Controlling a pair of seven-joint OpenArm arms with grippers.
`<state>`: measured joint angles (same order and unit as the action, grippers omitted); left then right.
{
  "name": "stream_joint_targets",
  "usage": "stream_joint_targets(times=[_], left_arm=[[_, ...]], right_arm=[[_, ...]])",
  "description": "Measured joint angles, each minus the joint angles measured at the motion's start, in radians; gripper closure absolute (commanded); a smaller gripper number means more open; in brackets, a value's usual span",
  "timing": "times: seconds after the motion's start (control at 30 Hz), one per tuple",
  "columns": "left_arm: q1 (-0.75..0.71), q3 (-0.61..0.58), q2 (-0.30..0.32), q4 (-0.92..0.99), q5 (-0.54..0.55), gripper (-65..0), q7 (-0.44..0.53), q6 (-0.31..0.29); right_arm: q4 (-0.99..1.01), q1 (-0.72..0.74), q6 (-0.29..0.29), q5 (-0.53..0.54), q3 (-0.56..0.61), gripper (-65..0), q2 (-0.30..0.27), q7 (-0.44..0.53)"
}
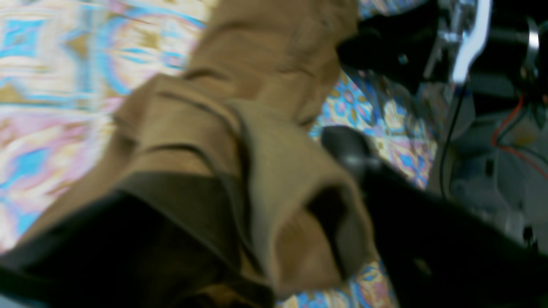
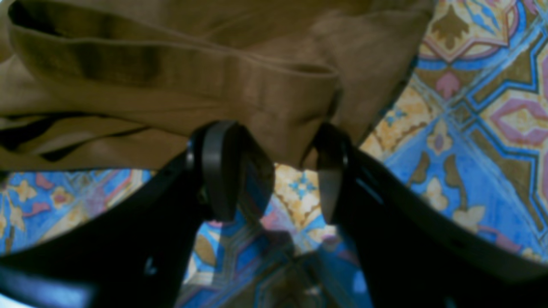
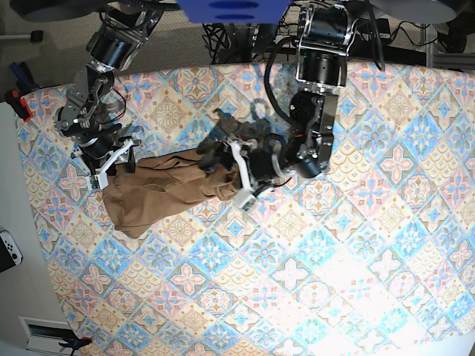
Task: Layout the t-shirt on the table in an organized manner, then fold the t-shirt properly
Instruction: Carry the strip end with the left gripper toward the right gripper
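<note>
blurred t-shirt (image 1: 257,141) folds hiding one left pincer (image 1: 299,171) finger, table (image 3: 312,282) beneath

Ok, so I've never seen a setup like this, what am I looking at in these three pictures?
This is a robot with two arms working over a table covered in patterned cloth. The base picture looks down from above. The other two come from cameras on the wrists, so they show close-ups. A tan-brown t-shirt lies bunched on the table between the arms. The right end effector, on the left of the overhead picture, hovers at the edge of the shirt with its black fingers part open. The left end effector is at the shirt's other end, but its close-up is too blurred to show whether it grips.
</note>
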<state>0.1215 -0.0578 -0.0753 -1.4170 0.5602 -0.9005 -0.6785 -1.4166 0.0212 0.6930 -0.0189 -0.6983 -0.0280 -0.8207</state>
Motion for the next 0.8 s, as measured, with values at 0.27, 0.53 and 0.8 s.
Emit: stream_joint_targets(times=[0.27, 0.53, 0.8], left_arm=[[0.036, 0.000, -0.061, 0.003, 0.034, -47.2, 0.142, 0.002], [0.072, -0.003, -0.072, 0.002, 0.152, -47.2, 0.187, 0.001], [0.010, -0.003, 0.116, -0.249, 0.167, -47.1, 0.195, 0.006]], right_arm=[[0.000, 0.000, 0.000, 0.000, 0.000, -28.1, 0.000, 0.000], [-0.030, -0.005, 0.001, -0.013, 0.000, -28.1, 0.003, -0.023], [-0.155, -0.045, -0.001, -0.042, -0.004, -28.1, 0.003, -0.064]])
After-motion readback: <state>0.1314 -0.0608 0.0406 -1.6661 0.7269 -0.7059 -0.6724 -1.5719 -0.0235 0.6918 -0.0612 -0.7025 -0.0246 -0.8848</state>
